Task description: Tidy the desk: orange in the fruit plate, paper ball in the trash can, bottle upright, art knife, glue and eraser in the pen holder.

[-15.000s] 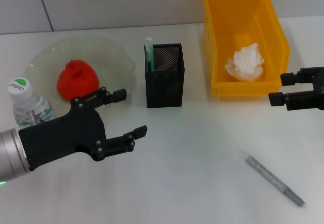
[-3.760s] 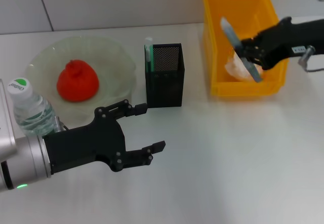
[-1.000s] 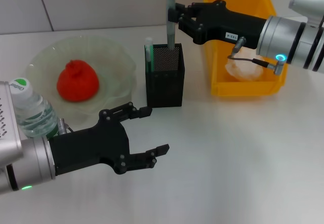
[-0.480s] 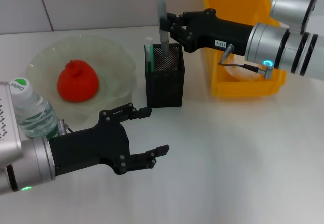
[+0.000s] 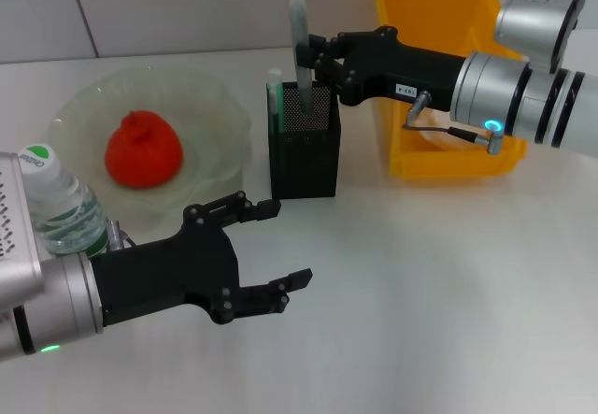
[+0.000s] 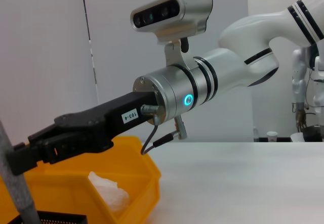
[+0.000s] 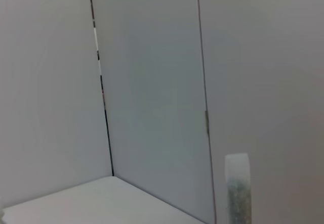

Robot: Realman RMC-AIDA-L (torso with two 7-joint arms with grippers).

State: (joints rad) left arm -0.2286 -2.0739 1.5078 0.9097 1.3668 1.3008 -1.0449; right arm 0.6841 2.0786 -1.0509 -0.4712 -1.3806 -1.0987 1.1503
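My right gripper (image 5: 315, 62) is shut on the glue (image 5: 299, 31), a grey stick held upright with its lower end inside the black mesh pen holder (image 5: 304, 148). The glue's top shows in the right wrist view (image 7: 238, 188). The mint-green art knife (image 5: 274, 106) stands in the holder's left corner. The orange (image 5: 142, 148) lies in the fruit plate (image 5: 220, 106). The bottle (image 5: 51, 204) stands upright at the left. In the left wrist view the paper ball (image 6: 109, 191) lies in the yellow trash can (image 6: 66, 183). My left gripper (image 5: 285, 243) hovers open above the table's front left. The eraser is out of view.
The trash can (image 5: 448, 21) stands right of the pen holder, and my right forearm (image 5: 505, 87) crosses its front. A tiled wall runs behind the desk. White tabletop stretches across the front right.
The right gripper picked the glue off the table, carried it past the trash can and has now lowered it a little into the pen holder. The left gripper drifted slightly right.
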